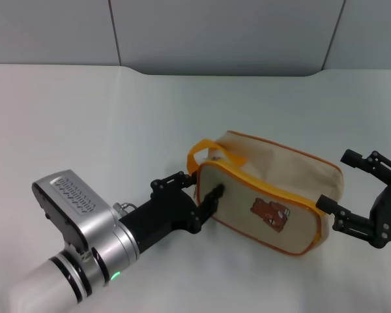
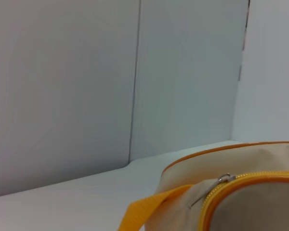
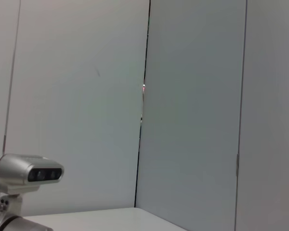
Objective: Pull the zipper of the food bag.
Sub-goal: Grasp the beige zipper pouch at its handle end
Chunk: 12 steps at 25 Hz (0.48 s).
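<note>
Head view: the food bag [image 1: 267, 199] lies on its side mid-counter [image 1: 117, 130], bear panel facing front, orange handle [image 1: 212, 156] at its left end. The left gripper [image 1: 199, 189] sits at that end, jaws spread, one finger over the panel corner, the other just beside the handle; nothing clamped. It is likely lining up on the pull. The right gripper [image 1: 348, 189] brackets the bag's right end with jaws wide apart, holding nothing, probably placed to steady it.

Left wrist view: the zipper [image 2: 250, 180] curves along the panel edge; its silver pull tab [image 2: 216, 185] hangs at the corner beside the handle strap. Own fingers unseen.

Right wrist view: only wall panels and the left arm's camera housing [image 3: 29, 173]; bag not seen.
</note>
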Available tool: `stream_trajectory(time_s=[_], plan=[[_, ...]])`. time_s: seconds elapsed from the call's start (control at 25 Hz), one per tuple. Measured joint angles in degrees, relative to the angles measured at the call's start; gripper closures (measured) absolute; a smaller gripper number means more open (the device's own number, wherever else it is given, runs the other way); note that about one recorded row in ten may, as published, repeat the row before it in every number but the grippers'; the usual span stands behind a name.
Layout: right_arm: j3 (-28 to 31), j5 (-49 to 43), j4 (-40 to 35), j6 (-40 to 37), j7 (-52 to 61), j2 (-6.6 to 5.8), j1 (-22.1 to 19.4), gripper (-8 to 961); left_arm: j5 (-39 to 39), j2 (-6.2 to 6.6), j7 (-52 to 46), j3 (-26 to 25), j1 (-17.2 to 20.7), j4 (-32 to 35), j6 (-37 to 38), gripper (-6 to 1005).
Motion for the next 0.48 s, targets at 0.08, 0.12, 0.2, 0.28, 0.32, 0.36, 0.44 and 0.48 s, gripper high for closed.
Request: stream_trajectory(time_s=[0.08,0.12,0.2,0.28,0.32,0.36,0.44,0.48], plan=[[0.0,0.0,0.0,0.1,-0.1,0.0,0.0,123,0.0,0.0,-0.1,-0.2,-0.2,0.0,-0.1,438],[0.0,0.0,0.0,0.1,-0.2,0.0,0.0,123,0.0,0.0,-0.1,-0.2,-0.3,0.1,-0.2,471],[0.3,0.0,0.0,0.0,-0.7,0.0,0.0,123,0.0,0.0,0.0,-0.2,-0.4,0.1,-0.4,539],[0.8,0.0,0.1,0.0,-1.3,0.0,0.0,123,0.1,0.0,0.1,-0.1,-0.5,0.0,-0.4,678],[1.4,0.0,0.1,0.0,-1.4,0.0,-0.1,122,0.1,0.0,0.1,0.1,-0.8,0.0,-0.2,748],[1.4,0.0,0.1,0.0,-1.4,0.0,-0.1,122,0.1,0.0,0.1,0.1,-0.8,0.0,-0.2,770],[1.6,0.0,0.1,0.0,-1.4,0.0,-0.1,122,0.2,0.0,0.1,0.2,-1.1,0.0,-0.1,813],[1.6,0.0,0.1,0.0,-1.4,0.0,-0.1,122,0.2,0.0,0.1,0.2,-1.1,0.0,-0.1,835]])
